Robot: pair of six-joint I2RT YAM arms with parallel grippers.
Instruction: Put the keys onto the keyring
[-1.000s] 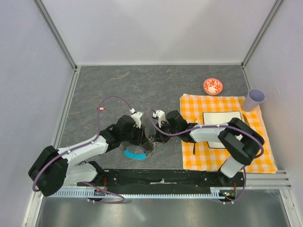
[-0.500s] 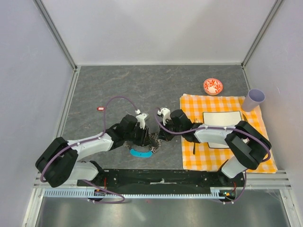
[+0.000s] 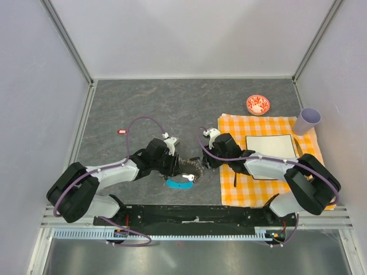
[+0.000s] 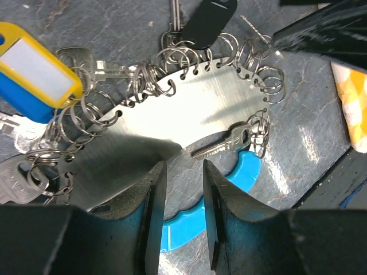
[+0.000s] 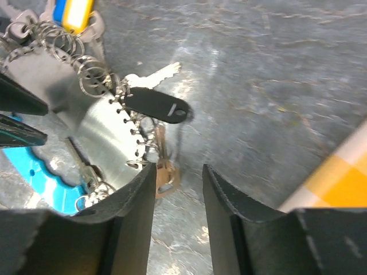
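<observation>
the left arm and right arm, lower half of the frame: white link shells between bulky black joints, a purple cable looping over each, small white wrist fittings, matte black wedge-shaped fingers, both on 1 black base rail.

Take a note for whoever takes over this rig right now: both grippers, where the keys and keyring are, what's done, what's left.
Left gripper: jaws apart over the near rim of the keyring; no grip evident.
Right gripper: jaws apart, straddling a tan-headed key lying at the rim.
The keyring lies flat on the grey table between the arms.
Done: small silver key looks hung on a ring; black-tagged key sits at the rim.
Left: check the tan-headed key is threaded; cannot tell.
</observation>
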